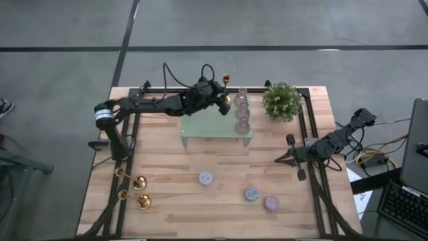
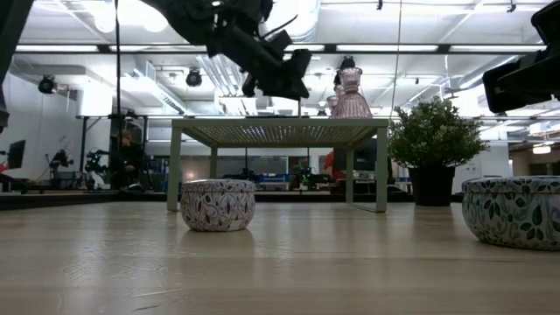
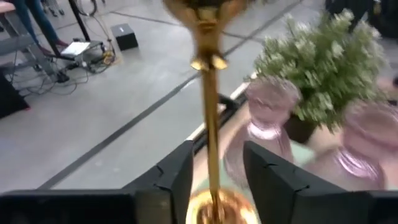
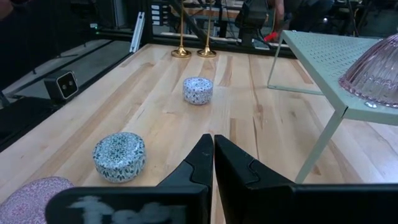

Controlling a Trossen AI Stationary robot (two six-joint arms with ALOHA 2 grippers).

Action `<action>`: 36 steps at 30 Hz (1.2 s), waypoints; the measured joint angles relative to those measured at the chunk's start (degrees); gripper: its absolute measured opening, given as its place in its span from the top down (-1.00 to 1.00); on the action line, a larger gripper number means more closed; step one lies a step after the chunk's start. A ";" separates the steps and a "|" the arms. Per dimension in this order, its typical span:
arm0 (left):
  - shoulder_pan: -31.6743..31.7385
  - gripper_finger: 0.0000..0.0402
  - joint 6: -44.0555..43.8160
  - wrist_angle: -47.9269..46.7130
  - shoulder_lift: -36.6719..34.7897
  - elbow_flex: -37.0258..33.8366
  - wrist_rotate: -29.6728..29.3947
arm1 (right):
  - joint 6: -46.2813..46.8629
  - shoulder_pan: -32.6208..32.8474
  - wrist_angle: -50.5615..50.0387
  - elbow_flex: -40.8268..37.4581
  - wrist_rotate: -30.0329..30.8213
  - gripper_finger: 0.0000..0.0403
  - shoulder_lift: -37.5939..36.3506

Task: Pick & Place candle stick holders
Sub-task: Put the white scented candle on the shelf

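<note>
Left gripper: over the back edge of the green mesh stand, by the pink glass holders. Fingers stand apart, one each side of a gold stem w/ a gap showing on both sides in the left wrist view, so parted, not clamped on it.
Gold holder at stand: upright btw the left fingers, round base low down btw them, slim stem rising to a cup at top. In the high view its top shows just beside the gripper, at the stand's back edge.
Other candle stick holders: two gold ones on the wood table, front-left corner area, well apart from the stand. In the right wrist view they appear upright, side by side.
Pink glass holders: row of three on the stand's right part, just beside the gold holder.
Plant: potted, back right of the table, near the stand's right end.
Candles: three squat round tins on the table in front of the stand; one mid, two farther right, near each other.
Right gripper: waits raised over the table at the table's right side, clear of the stand. Fingers pressed together, nothing btw them.
Low view: stand on four legs, a patterned tin in front of it.
</note>
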 joint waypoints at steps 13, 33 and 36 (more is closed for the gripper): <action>-4.03 0.02 4.36 -30.93 -14.95 -0.32 6.58 | -0.03 0.02 0.04 0.00 0.02 0.96 0.01; -38.27 0.02 -12.60 -44.20 -34.14 -14.99 2.82 | -0.06 0.00 0.00 0.00 0.01 0.96 0.04; -40.46 0.02 -17.44 -48.17 -35.42 -15.02 2.59 | 0.03 0.00 0.03 0.00 0.01 0.96 0.04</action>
